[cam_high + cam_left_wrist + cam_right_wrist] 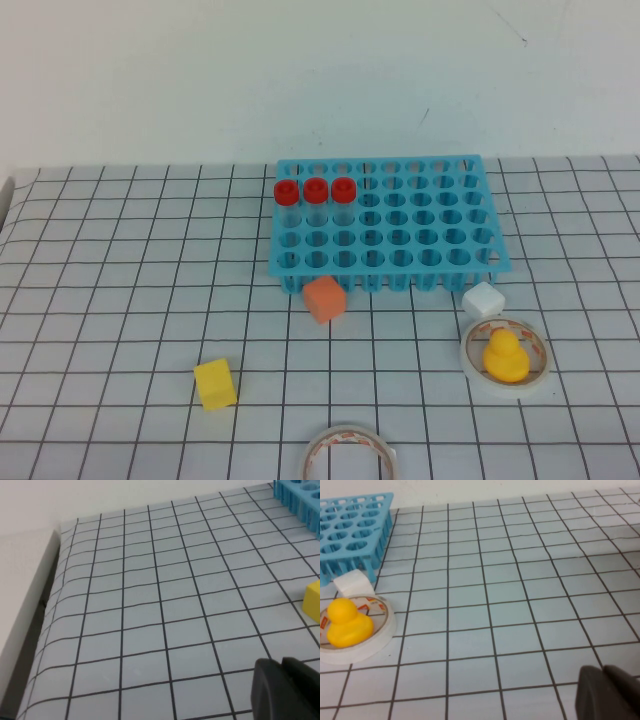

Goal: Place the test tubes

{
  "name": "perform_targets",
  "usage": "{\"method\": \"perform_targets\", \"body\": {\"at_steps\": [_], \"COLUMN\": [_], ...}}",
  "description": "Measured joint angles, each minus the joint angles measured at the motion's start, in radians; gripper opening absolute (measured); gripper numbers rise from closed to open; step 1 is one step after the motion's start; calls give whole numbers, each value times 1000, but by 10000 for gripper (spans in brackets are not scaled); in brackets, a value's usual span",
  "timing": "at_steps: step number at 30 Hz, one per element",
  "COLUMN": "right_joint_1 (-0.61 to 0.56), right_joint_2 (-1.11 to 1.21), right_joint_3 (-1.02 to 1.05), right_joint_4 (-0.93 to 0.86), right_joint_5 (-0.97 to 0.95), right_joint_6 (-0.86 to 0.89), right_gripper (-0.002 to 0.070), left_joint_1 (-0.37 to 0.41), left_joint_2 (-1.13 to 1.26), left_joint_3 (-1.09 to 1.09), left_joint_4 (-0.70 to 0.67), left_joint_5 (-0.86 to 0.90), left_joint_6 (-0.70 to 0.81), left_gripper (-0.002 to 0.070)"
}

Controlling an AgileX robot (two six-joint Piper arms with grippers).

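High view: three tubes (316, 200) seated in rack (385, 270) near desk's far edge, no loose tube seen; left gripper (281, 672) near-left, right gripper (604, 680) near-right, both closed, empty. Next tube: keep vertical, centre on hole, release low

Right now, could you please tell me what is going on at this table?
Nothing is being handled. Three red-capped test tubes stand upright side by side in the blue plastic rack, near its far left corner. The left gripper and right gripper are shut and empty, low over the gridded mat. An orange cube, a yellow cube, a white cube and a yellow rubber duck in a tape roll lie nearby.
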Motion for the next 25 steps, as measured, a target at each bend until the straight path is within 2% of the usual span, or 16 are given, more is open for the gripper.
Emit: {"method": "perform_targets", "body": {"at_steps": [25], "right_joint_1": [0], "right_joint_2": [0], "right_joint_3": [0], "right_joint_4": [0], "right_joint_5": [0], "right_joint_6": [0], "right_gripper": [-1], "left_joint_1": [0], "left_joint_2": [0], "left_joint_3": [0], "left_joint_4": [-14], "left_joint_5": [1], "left_joint_6": [-11], "left_gripper": [-1]}}
